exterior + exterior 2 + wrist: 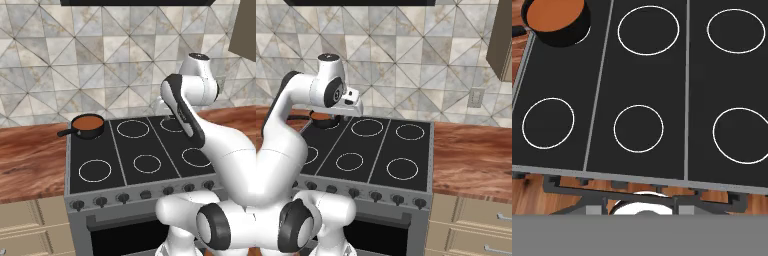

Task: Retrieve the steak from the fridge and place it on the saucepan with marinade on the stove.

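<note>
The stove (125, 160) (372, 150) (602, 100) has a black top with six white ring burners. The saucepan with marinade (88, 125) (557, 20) stands on its back left burner, its reddish-brown liquid showing and its handle pointing left. In the right base view the saucepan (323, 120) is partly hidden behind my arm. My gripper (352, 106) hangs high above the middle of the stove, toward its front, and its fingers are apart and empty. The steak and the fridge are out of view.
Wooden counter (30, 160) (471, 160) runs on both sides of the stove, with pale drawers (471, 225) below. A tiled wall (100, 65) stands behind. An upper cabinet (503, 40) hangs at the right, and a row of dark knobs (145, 194) lines the stove front.
</note>
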Available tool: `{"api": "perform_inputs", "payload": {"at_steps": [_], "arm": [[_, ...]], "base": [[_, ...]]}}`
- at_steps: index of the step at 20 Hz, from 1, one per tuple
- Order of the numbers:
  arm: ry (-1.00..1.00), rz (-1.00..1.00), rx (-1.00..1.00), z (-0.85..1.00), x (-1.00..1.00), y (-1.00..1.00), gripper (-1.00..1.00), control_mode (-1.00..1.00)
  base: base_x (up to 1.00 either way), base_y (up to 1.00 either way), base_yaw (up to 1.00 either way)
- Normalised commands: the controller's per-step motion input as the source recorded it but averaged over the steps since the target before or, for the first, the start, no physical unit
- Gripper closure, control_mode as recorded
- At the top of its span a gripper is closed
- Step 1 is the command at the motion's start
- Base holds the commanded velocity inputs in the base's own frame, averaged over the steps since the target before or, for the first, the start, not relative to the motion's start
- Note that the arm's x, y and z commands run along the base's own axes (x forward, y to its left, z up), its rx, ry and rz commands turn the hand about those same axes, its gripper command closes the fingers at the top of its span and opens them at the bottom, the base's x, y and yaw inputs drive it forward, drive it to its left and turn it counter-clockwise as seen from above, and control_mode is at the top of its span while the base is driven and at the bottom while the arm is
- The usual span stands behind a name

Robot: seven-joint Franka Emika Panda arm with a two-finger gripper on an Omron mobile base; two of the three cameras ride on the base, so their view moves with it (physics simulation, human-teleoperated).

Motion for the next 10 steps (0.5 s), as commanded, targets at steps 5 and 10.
{"api": "perform_inputs", "payload": {"at_steps": [5,10], "arm": [[-0.13,0.00,0.00,0.00,-0.46,0.00,-1.00,-1.00],[-0.26,0.00,-0.03,0.00,-1.00,0.00,-1.00,-1.00]], "base": [[0.00,0.00,0.00],[0.00,0.00,0.00]]}}
